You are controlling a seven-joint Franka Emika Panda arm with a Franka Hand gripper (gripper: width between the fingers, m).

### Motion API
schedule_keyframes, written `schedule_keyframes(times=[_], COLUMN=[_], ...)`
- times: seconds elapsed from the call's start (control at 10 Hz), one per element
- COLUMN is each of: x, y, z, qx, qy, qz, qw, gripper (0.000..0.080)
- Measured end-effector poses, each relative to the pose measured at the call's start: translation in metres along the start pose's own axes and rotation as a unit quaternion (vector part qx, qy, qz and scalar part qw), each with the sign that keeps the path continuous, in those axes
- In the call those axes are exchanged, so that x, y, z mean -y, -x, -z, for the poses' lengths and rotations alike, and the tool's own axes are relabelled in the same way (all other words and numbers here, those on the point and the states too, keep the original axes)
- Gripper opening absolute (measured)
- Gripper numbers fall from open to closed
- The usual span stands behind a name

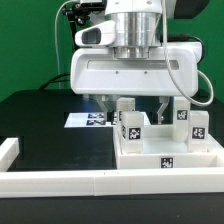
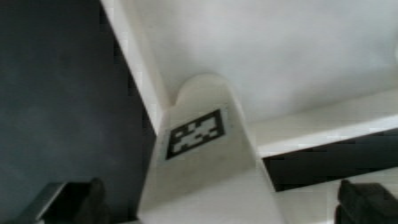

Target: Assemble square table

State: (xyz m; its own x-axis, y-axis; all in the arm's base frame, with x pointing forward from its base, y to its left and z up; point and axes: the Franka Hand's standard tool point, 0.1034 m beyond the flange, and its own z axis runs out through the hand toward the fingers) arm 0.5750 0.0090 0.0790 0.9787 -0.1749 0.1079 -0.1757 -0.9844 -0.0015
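A robotics lab bench: black tabletop (image 1: 40,125), green backdrop (image 1: 30,45), tagged marker board (image 1: 88,119), white border rail (image 1: 60,180).

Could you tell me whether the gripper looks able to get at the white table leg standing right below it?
Probably yes: the gripper is open and hangs over the leg, which in the wrist view sits between the fingertips with nothing blocking.

My work surface is a black table (image 1: 40,125). Along its near edge runs a long white border rail (image 1: 60,181), with a short raised end at the exterior view's left. Toward the far edge the marker board (image 1: 84,120) lies flat, its tags dark on white. Behind everything hangs a green backdrop (image 1: 30,40).
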Motion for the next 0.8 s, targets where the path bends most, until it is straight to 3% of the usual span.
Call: schedule_keyframes(times=[0.4,0.7,0.8], x=[0.0020,0.0013,0.0013], y=[0.0000,-0.0001,-0.0001], z=[0.0001,0.0001,0.0001], qx=[0.000,0.000,0.000], qy=[0.005,0.006,0.006], qz=[0.142,0.177,0.175], qw=[0.990,0.984,0.985], gripper=[0.0649,0.0626,0.0452])
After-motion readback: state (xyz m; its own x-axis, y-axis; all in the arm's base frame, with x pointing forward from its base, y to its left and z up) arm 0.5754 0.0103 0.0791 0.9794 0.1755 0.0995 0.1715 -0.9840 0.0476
